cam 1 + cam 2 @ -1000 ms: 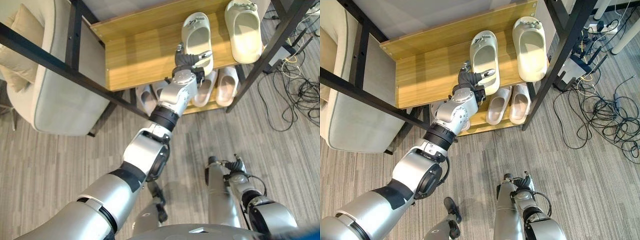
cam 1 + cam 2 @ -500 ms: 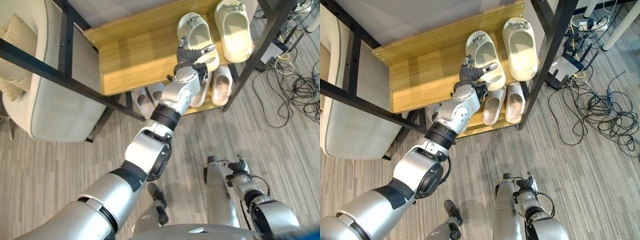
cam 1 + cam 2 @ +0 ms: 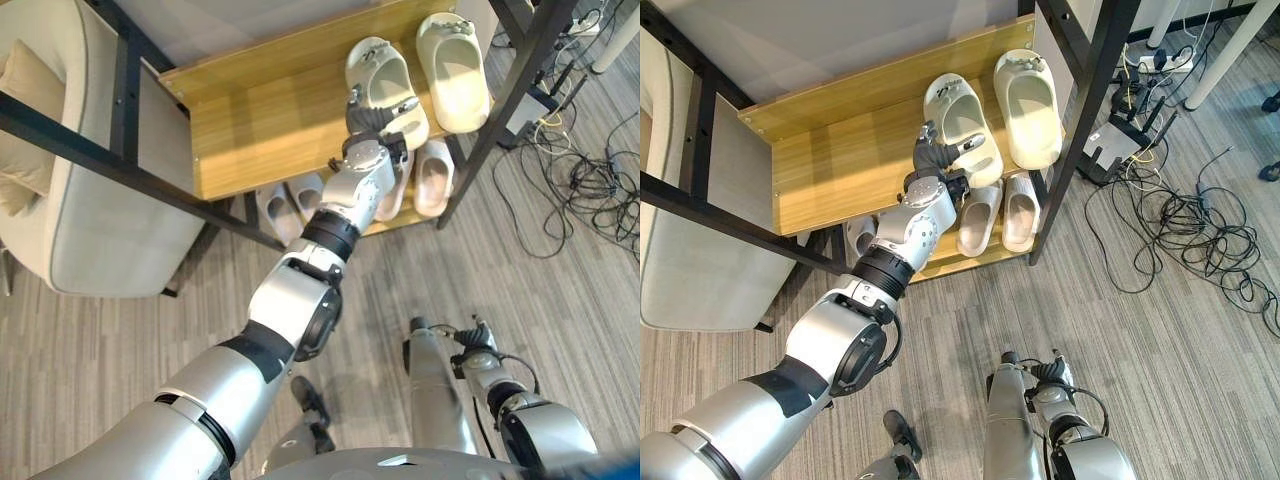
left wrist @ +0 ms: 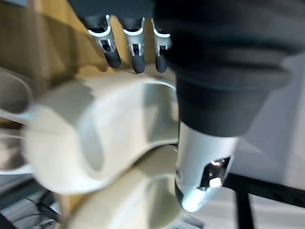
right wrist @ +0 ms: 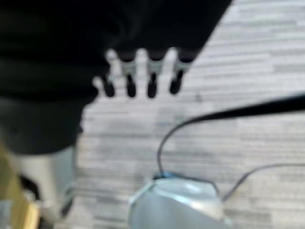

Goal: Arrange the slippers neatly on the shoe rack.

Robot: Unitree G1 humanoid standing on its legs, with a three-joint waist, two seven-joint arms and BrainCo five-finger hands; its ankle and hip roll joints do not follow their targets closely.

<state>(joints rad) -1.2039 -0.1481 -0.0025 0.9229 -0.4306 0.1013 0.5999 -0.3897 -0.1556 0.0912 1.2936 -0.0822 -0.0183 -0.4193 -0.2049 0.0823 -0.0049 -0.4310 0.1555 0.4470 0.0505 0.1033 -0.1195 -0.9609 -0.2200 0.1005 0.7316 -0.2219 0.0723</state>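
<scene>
My left arm is stretched far forward and up to the shoe rack (image 3: 260, 110), elbow nearly straight. My left hand (image 3: 372, 122) sits at the heel end of the nearer cream slipper (image 3: 383, 75) on the wooden upper shelf. In the left wrist view the fingers (image 4: 136, 51) are over the bare shelf beside the slipper, short of its rim, while the thumb (image 4: 202, 171) lies along its opposite side, but the hand is open, not closed round that slipper. Just beyond the thumb lies the second slipper (image 3: 453, 75) of the pair, toe to the back, close beside the first; contact between the two cannot be determined. Below the fingers, on the lower shelf, two pale slippers (image 3: 432, 175) lie side by side, and another pale pair (image 3: 285, 200) lies further left under the arm.

My right hand (image 5: 138, 76) hangs low at my side above the grey plank floor (image 5: 248, 67), fingers relaxed and slightly spread, holding nothing. A tangle of dark cables (image 3: 1185, 235) lies on the floor to the right of the rack.
</scene>
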